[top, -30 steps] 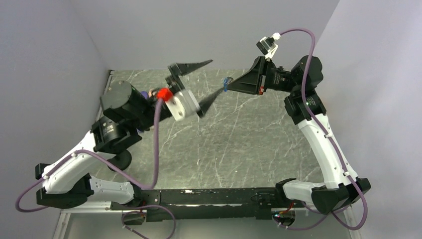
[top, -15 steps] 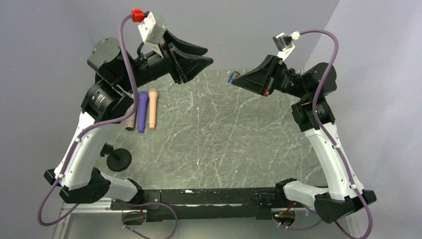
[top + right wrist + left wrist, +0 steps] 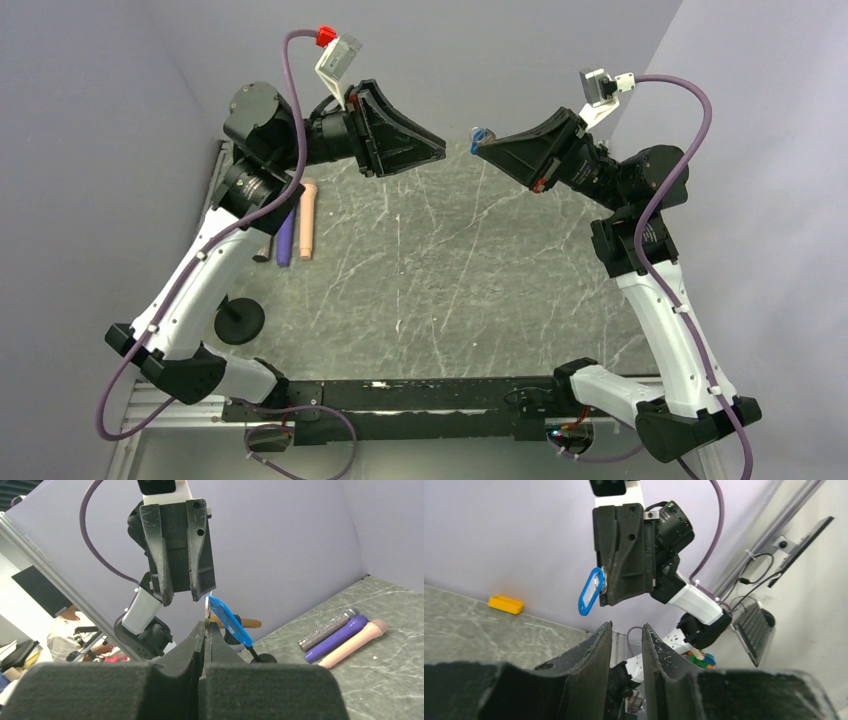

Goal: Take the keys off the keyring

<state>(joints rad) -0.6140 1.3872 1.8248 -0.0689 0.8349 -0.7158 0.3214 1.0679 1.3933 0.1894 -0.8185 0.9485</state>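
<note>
The keys [image 3: 482, 132] are a tiny blue-headed piece with a silvery metal part, held in the air above the table's far edge. My right gripper [image 3: 477, 145] is shut on the metal part. In the right wrist view the blue head [image 3: 230, 622] sticks up and to the right of the closed gripper [image 3: 206, 624]. My left gripper [image 3: 440, 152] points at it from the left, a short gap away. It is slightly open and empty [image 3: 626, 627]. The left wrist view shows the blue head [image 3: 590, 591] hanging at the right gripper's tip.
Three cylinders lie on the table at the left: peach [image 3: 306, 218], purple [image 3: 286, 238] and glittery grey [image 3: 263, 248]. A black round-based stand [image 3: 238, 320] sits near the left arm's base. A small yellow block [image 3: 505, 604] lies by the wall. Pale lilac-grey walls enclose the table.
My left arm has turned, its gripper now level with and facing the right gripper. My right gripper has risen a little with the keys.
</note>
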